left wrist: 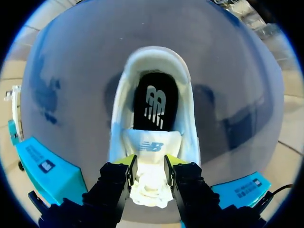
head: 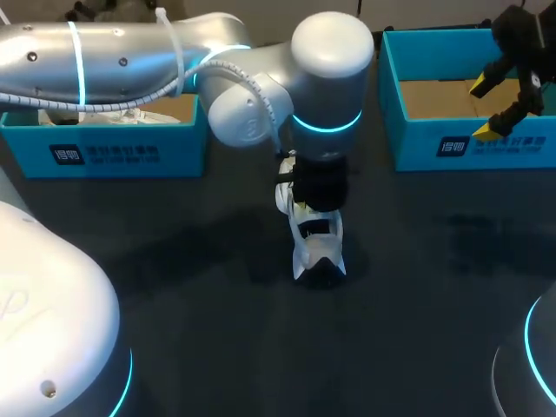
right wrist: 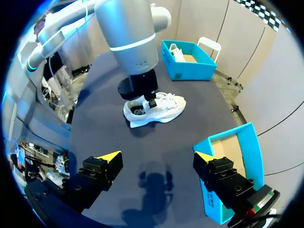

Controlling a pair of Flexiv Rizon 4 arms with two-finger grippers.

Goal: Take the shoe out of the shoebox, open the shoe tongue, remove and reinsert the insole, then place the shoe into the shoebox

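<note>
Far left: left shoebox [head: 104, 148]. Mid-table: left gripper [left wrist: 149, 166] down over shoe [head: 317, 252], fingers pinching tongue [left wrist: 151, 145]; shoe upright on table. Far right: right gripper [right wrist: 158, 157] spread wide, hovering by right shoebox [head: 452, 143].

Far half of the shoe [head: 318, 252] hidden under the left arm [head: 326, 78] in the head view, left gripper [left wrist: 150, 172] partly seen there, its yellow tips mostly behind the tongue [left wrist: 152, 146] in its wrist view, left box [head: 113, 149] contents largely covered by the arm, right box [head: 452, 130] cut off at the right edge.
</note>
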